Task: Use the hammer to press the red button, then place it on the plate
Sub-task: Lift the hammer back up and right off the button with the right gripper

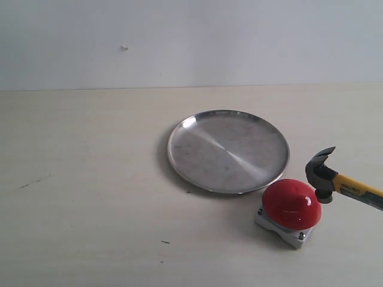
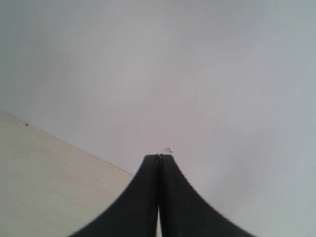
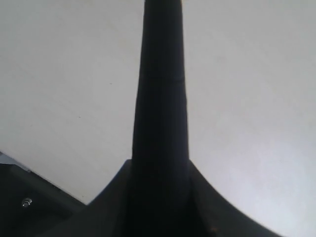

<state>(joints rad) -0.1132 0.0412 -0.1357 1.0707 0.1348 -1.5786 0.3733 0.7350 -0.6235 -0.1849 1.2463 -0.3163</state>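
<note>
The hammer [image 1: 335, 179] comes in from the right edge of the exterior view, its dark head just right of the red button [image 1: 291, 204] and close to the dome's upper right side; whether they touch I cannot tell. The button sits on its grey square base in front of the silver plate [image 1: 197, 128]. In the right wrist view my right gripper [image 3: 160, 170] is shut on the hammer's black handle [image 3: 160, 89], which runs away from the camera. My left gripper [image 2: 158, 159] is shut with nothing in it and faces a pale wall.
The light wooden tabletop [image 1: 90, 197] stretches wide to the left and front of the plate. A white wall [image 1: 191, 42] stands behind the table. A dark piece of equipment [image 3: 24, 197] shows in a corner of the right wrist view.
</note>
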